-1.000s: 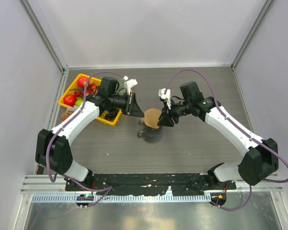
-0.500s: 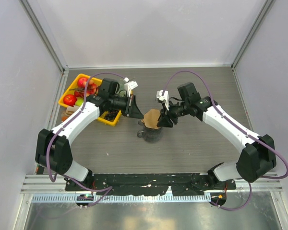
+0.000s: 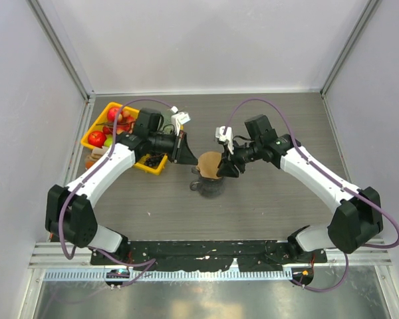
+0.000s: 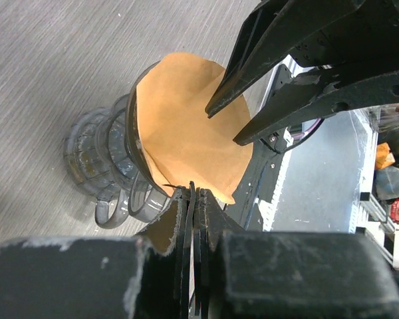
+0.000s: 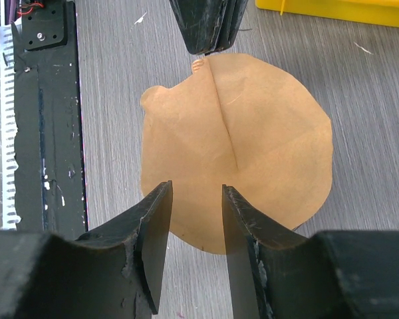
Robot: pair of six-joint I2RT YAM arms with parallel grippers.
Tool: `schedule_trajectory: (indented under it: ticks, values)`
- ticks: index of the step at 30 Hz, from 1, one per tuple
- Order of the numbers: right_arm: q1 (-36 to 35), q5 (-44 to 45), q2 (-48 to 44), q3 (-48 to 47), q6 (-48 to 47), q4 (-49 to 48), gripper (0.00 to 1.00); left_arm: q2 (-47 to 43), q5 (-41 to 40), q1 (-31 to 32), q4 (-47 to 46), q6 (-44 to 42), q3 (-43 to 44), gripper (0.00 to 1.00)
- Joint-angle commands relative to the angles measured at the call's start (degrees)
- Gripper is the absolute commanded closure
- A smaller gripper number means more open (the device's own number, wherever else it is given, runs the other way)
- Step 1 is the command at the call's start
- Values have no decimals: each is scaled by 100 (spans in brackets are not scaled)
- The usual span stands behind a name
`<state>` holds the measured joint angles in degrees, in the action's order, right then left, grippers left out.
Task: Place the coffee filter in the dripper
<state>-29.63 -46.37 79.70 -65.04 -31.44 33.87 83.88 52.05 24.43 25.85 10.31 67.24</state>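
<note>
Grey wood-grain worktop [image 3: 272,199] carries everything here, with the two white arms reaching in from its near edge towards the middle. At the far left sits a yellow tray [image 3: 156,169] of fruit (red pieces mostly, with some green), and the left arm passes over it.

The dripper [image 3: 209,186], clear ribbed glass with a side handle, stands upright near the centre of the worktop, between the two wrists. The coffee filter [image 3: 211,163] is at its mouth: a light-brown paper round, opened out, with a seam from its edge to the middle. It stands tilted, with its lower part down inside the rim and most of the sheet rising above the glass. The left wrist view shows the paper [image 4: 186,126] leaning across the dripper [image 4: 100,159] and hiding the far rim.

The left gripper [image 4: 194,193] has its jaws pressed together on the filter's edge, pinching the paper. The right gripper [image 5: 196,191] hangs over the face of the filter [image 5: 253,146] with its jaws a narrow gap apart and holding nothing. Whether its tips touch the paper I cannot tell.
</note>
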Motion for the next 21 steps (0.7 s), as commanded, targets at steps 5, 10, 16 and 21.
schedule_trajectory:
  ticks: [5,10,16,21]
  values:
    - [-131,-21,-411,-273,-196,-152,54,-530,-151,62,61,-450,254,97]
    - [-175,-12,-508,-387,-213,-187,47,-740,-248,71,78,-608,272,96]
    - [-157,171,-763,-589,103,-661,45,-1180,-1072,54,254,-1152,412,89]
    - [79,426,-912,-809,769,-1284,45,-1663,-1803,-183,228,-1680,614,86]
